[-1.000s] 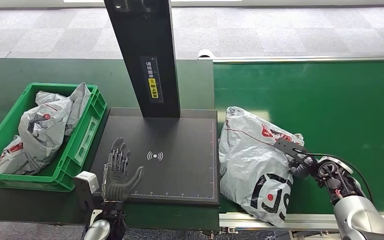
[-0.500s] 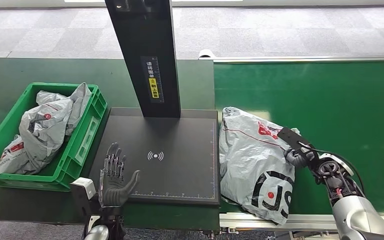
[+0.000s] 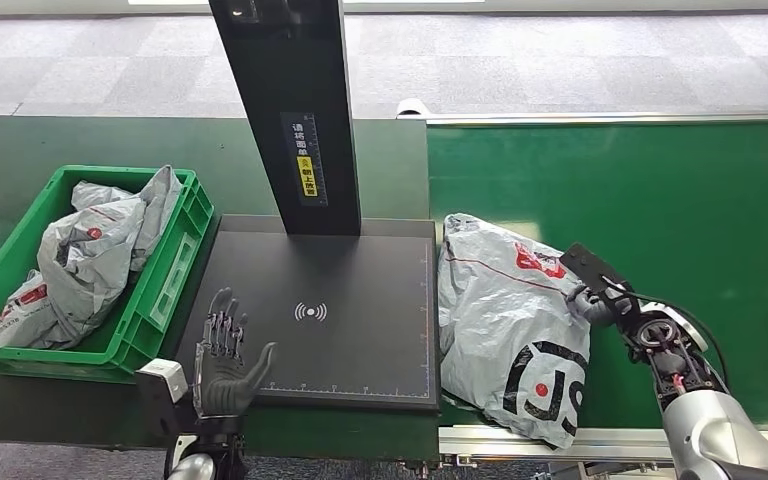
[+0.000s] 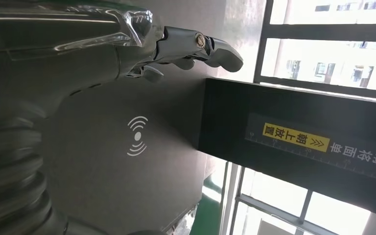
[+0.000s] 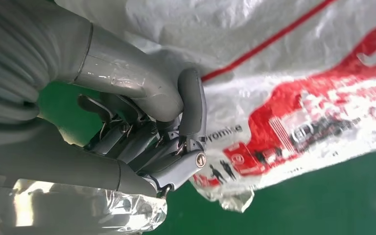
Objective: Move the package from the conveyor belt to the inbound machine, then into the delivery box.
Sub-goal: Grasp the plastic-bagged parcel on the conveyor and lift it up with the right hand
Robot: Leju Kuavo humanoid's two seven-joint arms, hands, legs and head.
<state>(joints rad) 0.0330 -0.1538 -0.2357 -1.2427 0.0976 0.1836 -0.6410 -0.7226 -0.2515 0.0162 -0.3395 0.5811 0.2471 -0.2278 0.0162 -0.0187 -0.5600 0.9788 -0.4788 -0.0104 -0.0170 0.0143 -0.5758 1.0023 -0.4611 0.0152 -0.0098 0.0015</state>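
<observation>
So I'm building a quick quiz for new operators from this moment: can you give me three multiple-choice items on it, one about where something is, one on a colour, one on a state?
1. Where does the package that the right hand grips lie?
A. in the crate
B. on the conveyor belt, beside the inbound machine
C. on the floor

2. What colour is the crate holding other bags?
A. green
B. blue
C. yellow

3. How is the left hand?
A. holding a bag
B. pressing on the crate
C. empty, fingers apart

Answers:
1. B, the head view shows it on the green belt next to the black plate.
2. A, its walls are plainly green.
3. C, it holds nothing at the plate's near edge.
</observation>
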